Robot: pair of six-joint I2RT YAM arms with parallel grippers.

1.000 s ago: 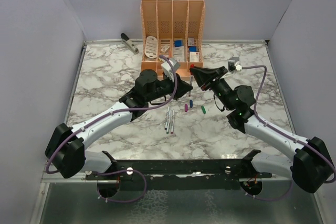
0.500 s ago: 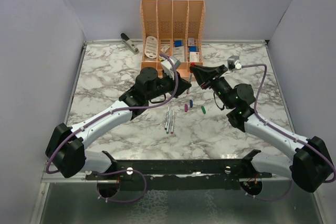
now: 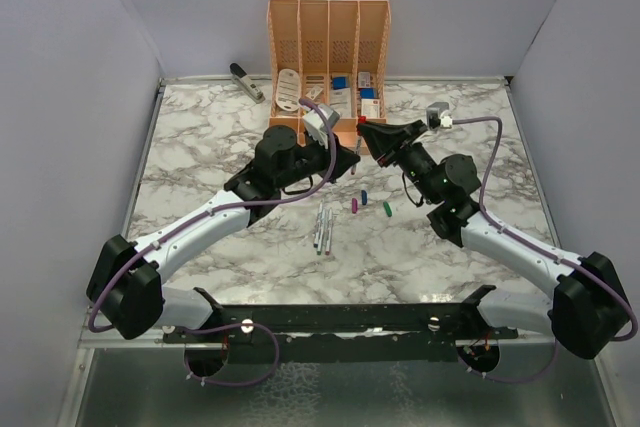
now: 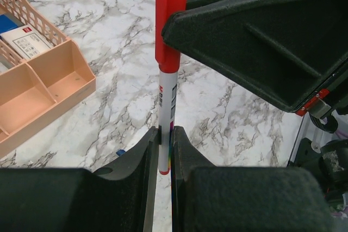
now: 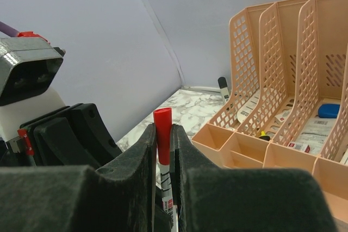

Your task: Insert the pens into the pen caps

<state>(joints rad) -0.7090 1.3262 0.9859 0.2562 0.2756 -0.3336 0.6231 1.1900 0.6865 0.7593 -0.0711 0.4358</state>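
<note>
Seen from above, the left tool (image 3: 346,155) and right tool (image 3: 372,134) have both barely moved over the last second, close to the orange organiser (image 3: 328,37). They now meet tip to tip just in front of it. The spare pens (image 3: 322,227) and the blue cap (image 3: 364,196), purple cap (image 3: 354,205) and green cap (image 3: 387,209) lie nearer the arm bases, where they were. In the left wrist view, the left tool is clamped on the barrel of an upright pen (image 4: 166,107), whose upper end is covered by the red cap (image 4: 170,20). In the right wrist view, the right tool is pinched shut on that red cap. I judge this pair joined or nearly so, carried off the desk together, with the other pens waiting.
</note>
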